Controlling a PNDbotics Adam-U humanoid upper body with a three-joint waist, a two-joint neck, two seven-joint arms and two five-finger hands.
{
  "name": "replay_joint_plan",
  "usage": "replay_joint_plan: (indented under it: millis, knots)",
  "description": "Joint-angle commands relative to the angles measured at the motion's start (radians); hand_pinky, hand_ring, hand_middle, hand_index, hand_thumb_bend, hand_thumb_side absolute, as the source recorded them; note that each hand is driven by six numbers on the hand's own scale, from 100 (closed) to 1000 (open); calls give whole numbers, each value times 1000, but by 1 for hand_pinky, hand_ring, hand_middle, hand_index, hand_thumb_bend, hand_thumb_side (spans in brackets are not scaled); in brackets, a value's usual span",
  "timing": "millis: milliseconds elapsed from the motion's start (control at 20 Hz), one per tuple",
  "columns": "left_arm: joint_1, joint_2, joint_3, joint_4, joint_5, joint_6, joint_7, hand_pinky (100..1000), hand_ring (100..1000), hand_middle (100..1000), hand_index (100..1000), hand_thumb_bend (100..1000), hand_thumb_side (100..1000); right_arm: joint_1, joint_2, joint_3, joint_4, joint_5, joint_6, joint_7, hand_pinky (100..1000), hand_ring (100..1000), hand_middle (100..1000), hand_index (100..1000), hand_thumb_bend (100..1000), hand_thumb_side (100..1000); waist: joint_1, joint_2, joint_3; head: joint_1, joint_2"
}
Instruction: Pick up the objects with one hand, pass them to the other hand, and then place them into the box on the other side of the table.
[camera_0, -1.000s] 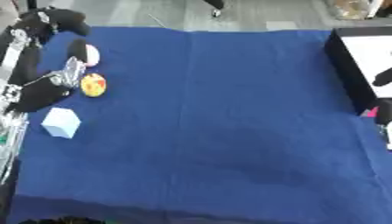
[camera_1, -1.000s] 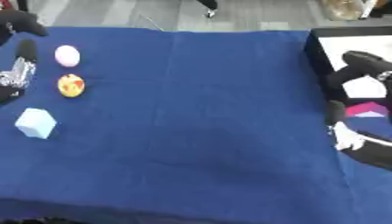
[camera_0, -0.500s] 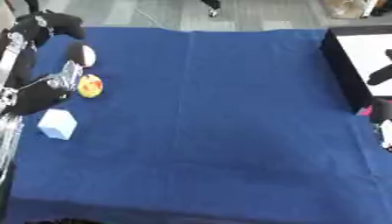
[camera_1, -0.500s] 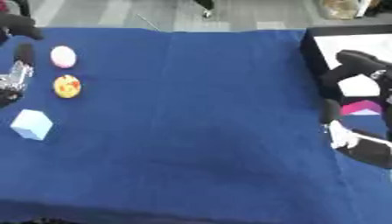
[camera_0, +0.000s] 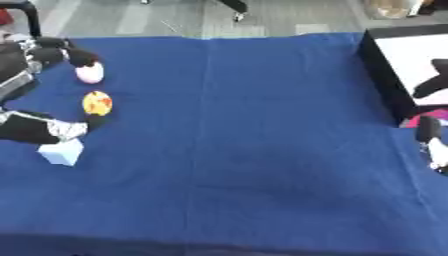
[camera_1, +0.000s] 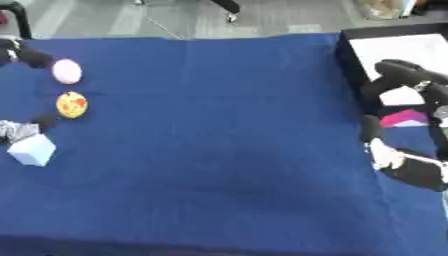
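One desk (camera_0: 262, 150) fills both views, covered with a blue cloth. One box (camera_1: 385, 50), black-walled with a white inside, stands at the far right corner of the desk.

Two robot hands show. The left robot hand (camera_0: 39, 127) comes in from the left edge; its dark thumb tip shows just below the yellow ball in the view, and its upper fingers (camera_0: 74, 55) arch over to the pink ball at the far left. The fingers are spread wide apart, curled round nothing, and stand well above the two balls. The right robot hand (camera_1: 407, 160) sits at the right edge beside the box, with one dark finger standing up and another black part arching above it over the box's near wall; its fingers are apart and I see nothing held between them.

Three loose things lie in a rough column at the left side of the desk. One pale blue-white cube (camera_1: 31, 149) is nearest, on the table well below the left robot hand's lower part. One yellow ball with red marks (camera_1: 72, 104) lies in the middle. One pink ball (camera_1: 66, 71) lies farthest. One small pink-magenta piece (camera_1: 404, 118) shows at the right, just outside the near wall of the box, between the parts of the right robot hand; its shape cannot be made out.
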Motion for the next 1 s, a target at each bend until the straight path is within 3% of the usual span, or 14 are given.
replay_joint_plan:
  millis: [50,250,600,850,1000]
  knots:
    - [5,102,-9,61,-61,-19,-90,824,690,680,856,515,335,-4,-29,-2,-6,2,-2,5,859,564,592,884,100,436,1,-21,2,-5,6]
    - [1,119,-6,168,-133,-17,-146,821,690,676,851,528,252,-2,-30,-2,-3,3,-3,6,858,565,592,884,100,436,1,-26,2,-9,6]
    - [-33,108,-14,316,-164,-20,-150,816,683,664,841,474,153,2,-31,-2,-1,4,-6,6,861,565,592,884,100,448,-1,-28,3,-7,6]
    - [-75,93,-32,410,-175,-23,-160,814,682,664,839,450,159,3,-31,0,1,3,-10,9,861,565,591,883,100,453,-2,-29,1,-5,6]
    - [-103,82,-43,464,-180,-26,-164,814,688,673,847,455,215,4,-30,1,1,1,-11,10,862,564,590,883,100,457,-2,-29,-1,-5,6]
